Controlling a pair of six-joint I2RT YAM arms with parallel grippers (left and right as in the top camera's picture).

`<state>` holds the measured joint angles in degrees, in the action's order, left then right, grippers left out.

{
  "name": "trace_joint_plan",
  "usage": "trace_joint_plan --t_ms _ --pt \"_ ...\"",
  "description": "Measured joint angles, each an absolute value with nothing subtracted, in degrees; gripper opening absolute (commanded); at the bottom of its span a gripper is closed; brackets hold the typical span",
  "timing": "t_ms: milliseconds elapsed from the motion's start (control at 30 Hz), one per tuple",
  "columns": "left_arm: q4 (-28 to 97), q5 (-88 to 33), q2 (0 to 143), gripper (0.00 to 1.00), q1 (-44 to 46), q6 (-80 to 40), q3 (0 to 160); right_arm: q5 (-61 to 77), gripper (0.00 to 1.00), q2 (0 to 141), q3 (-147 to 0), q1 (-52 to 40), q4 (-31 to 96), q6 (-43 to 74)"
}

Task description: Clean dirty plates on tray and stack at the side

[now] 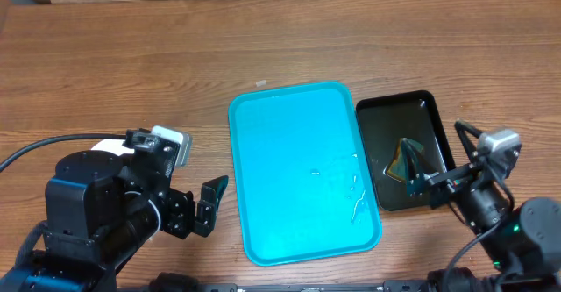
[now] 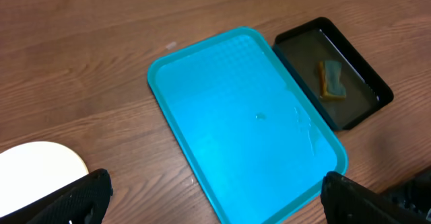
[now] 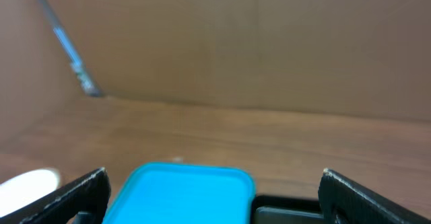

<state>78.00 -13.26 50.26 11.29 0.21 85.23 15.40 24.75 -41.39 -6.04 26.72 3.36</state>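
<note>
The turquoise tray (image 1: 298,99) lies mid-table, bare except for a few water drops; it also fills the middle of the left wrist view (image 2: 202,76). The edge of a white plate (image 2: 34,167) shows at the table's left, and from overhead the plate (image 1: 107,145) is mostly hidden under my left arm. No other plates show. My left gripper (image 1: 210,206) (image 2: 215,204) hangs open and empty just left of the tray's near corner. My right gripper (image 1: 436,158) (image 3: 215,200) is open and empty above the right side of the black tray, facing across the table.
A glossy black tray (image 1: 434,108) (image 2: 357,66) holding some liquid and a yellow-green sponge (image 1: 406,160) (image 2: 331,79) sits right against the turquoise tray's right side. A cardboard wall runs along the table's far edge. A small white speck (image 1: 260,83) lies beyond the tray.
</note>
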Motion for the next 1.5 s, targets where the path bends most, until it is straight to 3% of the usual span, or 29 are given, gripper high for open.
trace_joint_plan --t_ms 367,633,1500 --pt "78.04 -13.23 50.26 1.0 11.29 0.21 85.23 13.28 1.0 1.43 -12.43 -3.99 12.16 3.2" --pt "78.02 -13.23 50.26 1.0 11.27 0.21 85.23 13.26 1.0 0.84 -2.39 -3.66 -0.82 3.22" --pt "78.02 -13.23 50.26 1.0 11.29 0.21 85.23 13.06 1.0 0.73 -1.04 -3.51 3.88 3.18"
